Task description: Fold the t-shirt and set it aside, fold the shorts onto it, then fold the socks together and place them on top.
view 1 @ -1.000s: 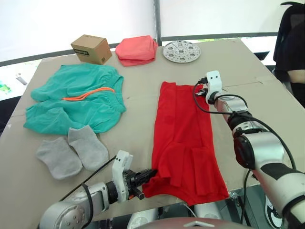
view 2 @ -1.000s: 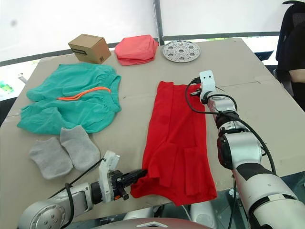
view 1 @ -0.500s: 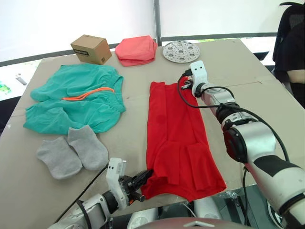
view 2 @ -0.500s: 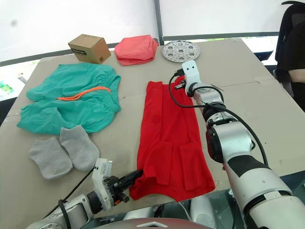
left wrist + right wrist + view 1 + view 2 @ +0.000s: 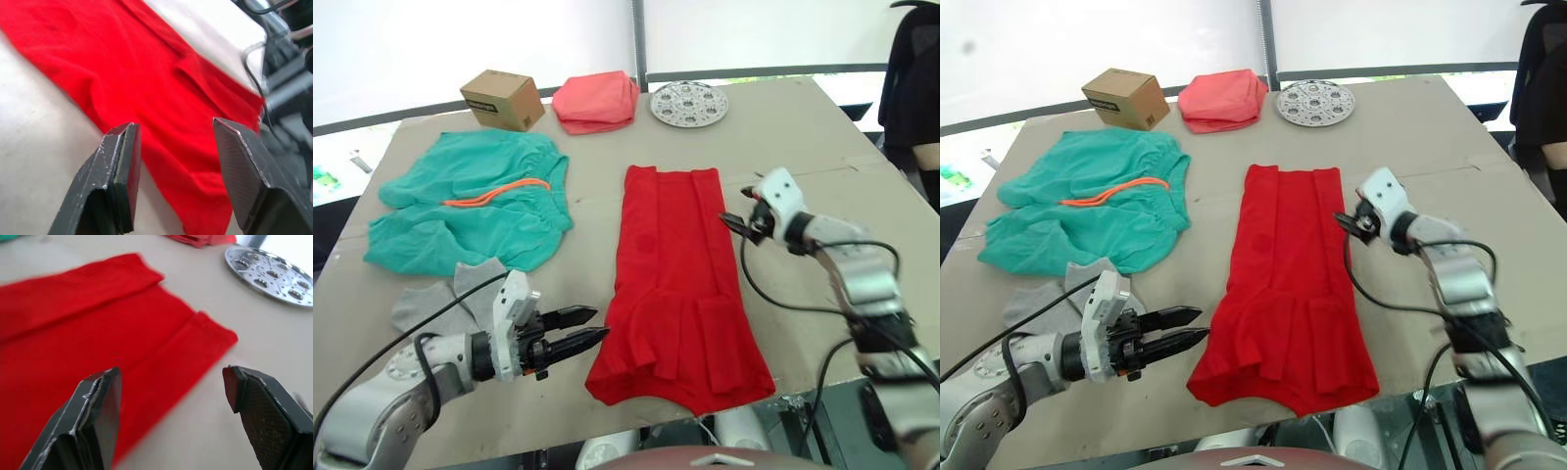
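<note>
The t-shirt (image 5: 674, 280), bright red soft cotton, lay flat at the table's centre, folded into a long narrow strip with its sleeves tucked in as small flaps near the collar at 6 o'clock. Its lower end flared and rumpled; the upper end ran straight and square. The table (image 5: 607, 211) was covered in plain brown cardboard with a taped seam.

The left gripper (image 5: 574, 337) hovered at about 7 o'clock, its two slim black fingers spread apart and holding nothing, tips just beside the shirt's lower left corner. In the left wrist view the flat dark pads (image 5: 120, 171) framed red cloth without closing on it.

The right gripper (image 5: 737, 223) hung at 3 o'clock from the shirt, just off its right edge, fingers wide open and empty; the right wrist view showed the broad textured pads (image 5: 100, 411) apart over the shirt's upper corner.

The shorts (image 5: 470, 213), teal-green and loosely crumpled with a gathered waist and thin orange drawstring, lay at 10 o'clock. The socks (image 5: 460, 290), light grey knit, sat just below them at 8 o'clock, partly behind the left arm.

Along the far edge at 12 o'clock stood a small cardboard box (image 5: 503, 99), a folded salmon-pink cloth (image 5: 596, 101) and a round perforated metal plate (image 5: 688, 102).
</note>
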Available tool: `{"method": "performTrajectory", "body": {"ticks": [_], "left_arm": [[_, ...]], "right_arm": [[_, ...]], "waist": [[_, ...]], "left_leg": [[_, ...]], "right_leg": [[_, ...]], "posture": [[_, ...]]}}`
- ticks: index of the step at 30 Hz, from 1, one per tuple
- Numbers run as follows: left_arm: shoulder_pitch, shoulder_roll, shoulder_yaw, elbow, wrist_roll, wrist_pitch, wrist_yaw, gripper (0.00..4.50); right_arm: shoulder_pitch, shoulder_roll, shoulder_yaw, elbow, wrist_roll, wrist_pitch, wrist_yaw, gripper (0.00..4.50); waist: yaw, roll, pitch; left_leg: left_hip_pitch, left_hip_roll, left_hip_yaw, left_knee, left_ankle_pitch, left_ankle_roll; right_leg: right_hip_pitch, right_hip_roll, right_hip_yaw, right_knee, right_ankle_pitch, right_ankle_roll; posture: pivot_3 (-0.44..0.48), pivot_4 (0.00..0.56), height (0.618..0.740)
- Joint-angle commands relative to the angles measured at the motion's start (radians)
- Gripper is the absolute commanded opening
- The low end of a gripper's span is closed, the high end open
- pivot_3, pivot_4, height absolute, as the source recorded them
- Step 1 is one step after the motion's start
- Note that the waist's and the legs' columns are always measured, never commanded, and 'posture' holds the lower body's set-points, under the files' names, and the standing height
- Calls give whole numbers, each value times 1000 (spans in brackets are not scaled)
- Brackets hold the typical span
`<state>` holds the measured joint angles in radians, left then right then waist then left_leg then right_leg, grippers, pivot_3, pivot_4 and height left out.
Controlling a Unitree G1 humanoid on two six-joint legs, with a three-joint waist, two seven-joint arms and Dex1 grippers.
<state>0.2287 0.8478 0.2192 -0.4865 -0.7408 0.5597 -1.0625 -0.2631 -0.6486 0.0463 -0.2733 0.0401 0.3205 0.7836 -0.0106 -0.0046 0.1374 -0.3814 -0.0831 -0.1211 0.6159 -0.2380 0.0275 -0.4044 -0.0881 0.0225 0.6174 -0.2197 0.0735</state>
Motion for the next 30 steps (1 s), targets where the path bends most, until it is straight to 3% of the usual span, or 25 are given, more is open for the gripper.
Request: {"method": "performTrajectory", "body": {"ticks": [1,2,5,9,15,19,23,27,30], "left_arm": [[-75,50,-71,183,200,-329,-229,2629],[-100,50,-96,229,231,-391,-270,2629],[-186,26,-150,367,305,-546,-342,2666],[-265,-26,-205,471,371,-687,-364,2666],[-323,-112,-218,399,275,-406,-224,2666],[-358,-141,-203,372,211,-226,-133,2666],[-389,-173,-254,382,305,-256,-60,2666],[-415,-241,-304,415,383,-275,25,2666],[-425,-267,-385,452,519,-312,104,2666]], "right_arm": [[281,-163,-119,-232,55,-204,181,3531],[348,-200,-150,-238,60,-257,206,3531],[526,-250,-234,-220,31,-425,228,4373],[644,-231,-251,-202,-35,-534,175,4470],[538,-32,-183,-293,154,-128,15,4470],[476,0,-134,-335,207,28,-16,4470],[353,72,-41,-307,192,136,-94,4470],[265,72,78,-219,107,118,-89,4470],[212,92,134,-109,91,151,-90,4470]], "waist": [[7,-1,0],[3,-2,1],[-6,-5,3],[2,-11,1],[2,-12,2],[7,-12,3],[6,-12,3],[11,-12,2],[15,-12,2]], "left_leg": [[0,0,2,0,0,0],[1,1,3,0,0,0],[2,6,8,1,-1,-1],[3,11,9,5,-1,0],[2,14,7,6,-1,0],[2,14,5,6,-2,0],[2,14,5,6,-2,0],[2,13,5,7,-2,0],[2,13,5,8,-2,0]], "right_leg": [[1,0,-2,-1,-1,-2],[2,0,-2,-2,-1,-2],[4,-5,0,-7,-2,0],[5,-4,-5,-9,-1,0],[5,0,-7,-8,6,-4],[5,2,-9,-8,7,-2],[5,3,-10,-8,7,-1],[6,3,-10,-8,7,-1],[6,3,-10,-8,8,-1]], "posture": [[0,150,740],[0,150,740],[0,150,740],[0,150,740],[0,150,740],[0,150,740],[0,150,740],[0,150,740],[0,150,740]]}}
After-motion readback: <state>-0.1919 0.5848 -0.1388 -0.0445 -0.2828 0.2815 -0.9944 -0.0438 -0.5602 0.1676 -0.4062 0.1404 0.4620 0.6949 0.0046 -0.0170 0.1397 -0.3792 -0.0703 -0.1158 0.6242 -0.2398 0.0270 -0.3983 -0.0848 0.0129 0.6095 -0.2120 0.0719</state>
